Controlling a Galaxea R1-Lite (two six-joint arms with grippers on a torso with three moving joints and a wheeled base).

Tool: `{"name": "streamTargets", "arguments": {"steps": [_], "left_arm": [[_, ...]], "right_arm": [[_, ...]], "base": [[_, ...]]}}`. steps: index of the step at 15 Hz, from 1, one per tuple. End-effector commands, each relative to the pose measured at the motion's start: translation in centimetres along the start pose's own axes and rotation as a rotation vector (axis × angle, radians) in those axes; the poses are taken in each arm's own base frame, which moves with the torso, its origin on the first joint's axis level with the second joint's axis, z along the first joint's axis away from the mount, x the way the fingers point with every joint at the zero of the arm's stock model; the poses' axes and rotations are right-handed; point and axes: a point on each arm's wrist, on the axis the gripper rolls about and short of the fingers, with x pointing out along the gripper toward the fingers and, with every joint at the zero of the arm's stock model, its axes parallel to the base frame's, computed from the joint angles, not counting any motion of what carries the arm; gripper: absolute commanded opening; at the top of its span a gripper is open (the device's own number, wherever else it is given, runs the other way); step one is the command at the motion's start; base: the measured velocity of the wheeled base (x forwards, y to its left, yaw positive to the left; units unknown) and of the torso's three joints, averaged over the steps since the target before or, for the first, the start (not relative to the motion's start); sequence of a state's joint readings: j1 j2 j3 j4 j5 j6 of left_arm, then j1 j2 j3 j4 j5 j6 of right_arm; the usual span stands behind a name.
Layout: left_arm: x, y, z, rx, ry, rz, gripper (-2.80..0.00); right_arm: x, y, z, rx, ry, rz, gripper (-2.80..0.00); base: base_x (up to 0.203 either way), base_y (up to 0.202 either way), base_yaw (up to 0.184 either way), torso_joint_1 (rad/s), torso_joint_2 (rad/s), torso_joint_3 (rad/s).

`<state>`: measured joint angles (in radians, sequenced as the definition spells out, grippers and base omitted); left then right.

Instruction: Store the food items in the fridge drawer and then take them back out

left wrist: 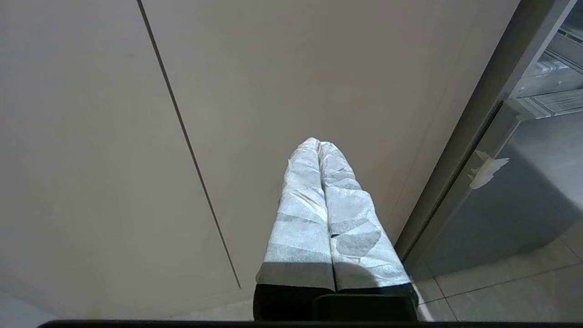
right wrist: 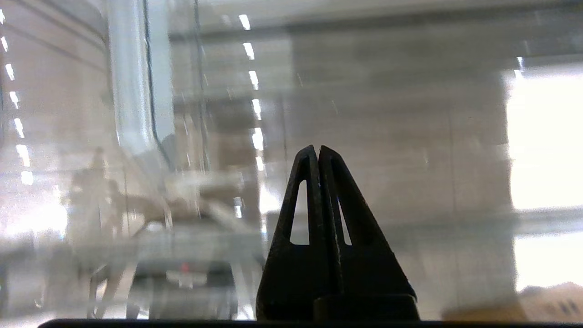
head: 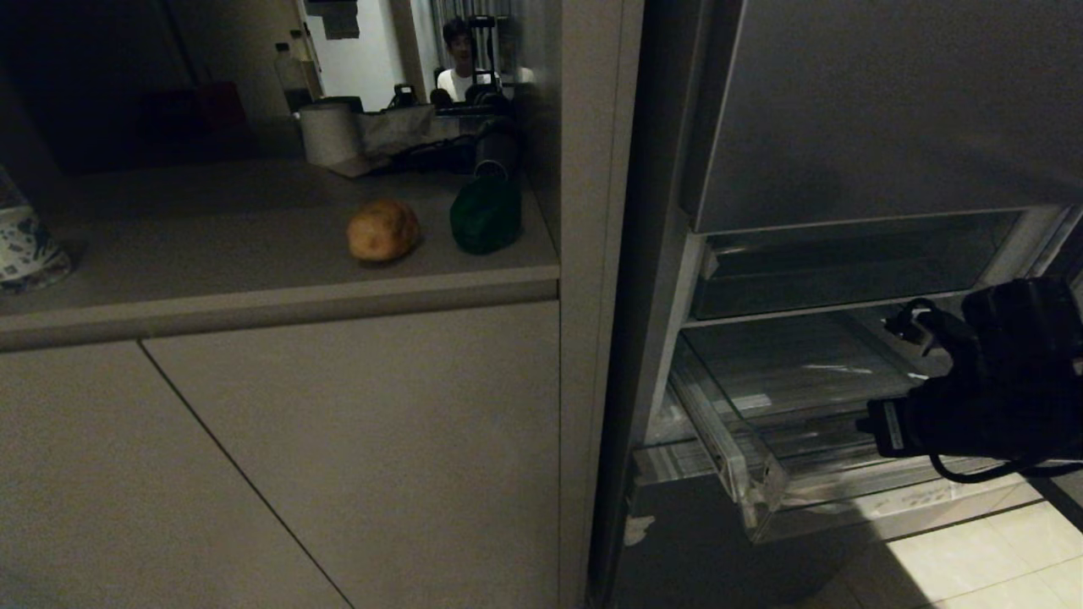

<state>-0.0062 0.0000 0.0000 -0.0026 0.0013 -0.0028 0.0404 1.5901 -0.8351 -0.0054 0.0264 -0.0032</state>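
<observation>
The lumpy tan-brown potato (head: 383, 230) and glossy dark green bell pepper (head: 486, 215) are sitting on the grey desk (head: 211, 245) beside the fridge. The right gripper (right wrist: 317, 152) is hanging over the pulled-out clear plastic fridge drawer (head: 744, 457), jaws pressed together, holding nothing.

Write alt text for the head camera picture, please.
A potato and a green bell pepper sit on a grey counter beside an open fridge, whose clear drawer is pulled out. The robot's black right arm hangs over the drawer.

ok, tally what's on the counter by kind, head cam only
Food items: 2, potato and bell pepper
Paper roll: 1
Clear bottle: 1
Patterned container at the left edge: 1
Dark clutter behind the pepper: too dim to count
Total: 5 countable
</observation>
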Motion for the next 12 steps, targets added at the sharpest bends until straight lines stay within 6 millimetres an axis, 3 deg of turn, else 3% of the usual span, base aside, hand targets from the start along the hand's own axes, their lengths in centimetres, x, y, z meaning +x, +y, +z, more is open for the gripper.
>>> {"name": "streamTargets", "arguments": {"steps": [1,7,12], "left_arm": [[0.0,0.0,0.0,0.0,0.001,0.0,-2.8],[0.0,0.0,0.0,0.0,0.001,0.0,-2.8],[0.0,0.0,0.0,0.0,0.001,0.0,-2.8]], "right_arm": [[-2.8,0.1,-0.2,-0.003,-0.037,-0.001,-2.8],[-4.5,-0.1,-1.8,0.005,-0.009,-0.011,-2.8],[-7.1,-0.1,-2.9,0.009,-0.056,-0.017,-2.8]], "base": [[0.0,0.0,0.0,0.0,0.0,0.0],[0.0,0.0,0.0,0.0,0.0,0.0],[0.0,0.0,0.0,0.0,0.0,0.0]]}}
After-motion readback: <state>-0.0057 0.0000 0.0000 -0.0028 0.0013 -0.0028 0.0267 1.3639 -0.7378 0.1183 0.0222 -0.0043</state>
